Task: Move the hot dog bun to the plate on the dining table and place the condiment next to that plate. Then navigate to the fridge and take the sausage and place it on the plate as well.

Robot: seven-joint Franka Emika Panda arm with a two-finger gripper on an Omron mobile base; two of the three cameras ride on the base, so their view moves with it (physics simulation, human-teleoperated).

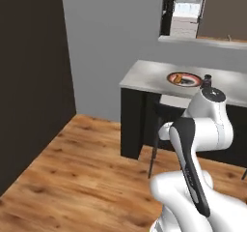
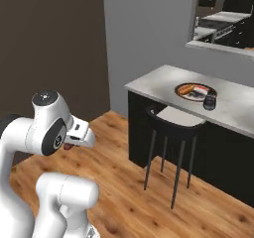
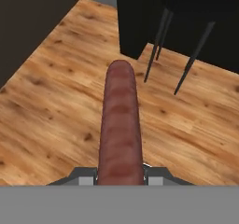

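While the arm is folded back over the base, the scene reads as follows.
Gripper [image 3: 120,174]: closed on the sausage [image 3: 120,125], which sticks straight out ahead of it above the wood floor [image 3: 56,106].
Desk [image 2: 163,83]: a marble slab on a dark base, well apart from the gripper, against the grey wall [image 1: 111,33].
Plate [image 2: 195,91]: on the desk, red-rimmed, with the bun [image 2: 185,89] lying on it.
Jar [image 2: 210,102]: just beside the plate, on its near side in the right base view.
In the way: a black stool [image 2: 171,120] with thin legs, tucked under the desk edge below the plate.
Left side: a dark wall [image 1: 29,71].
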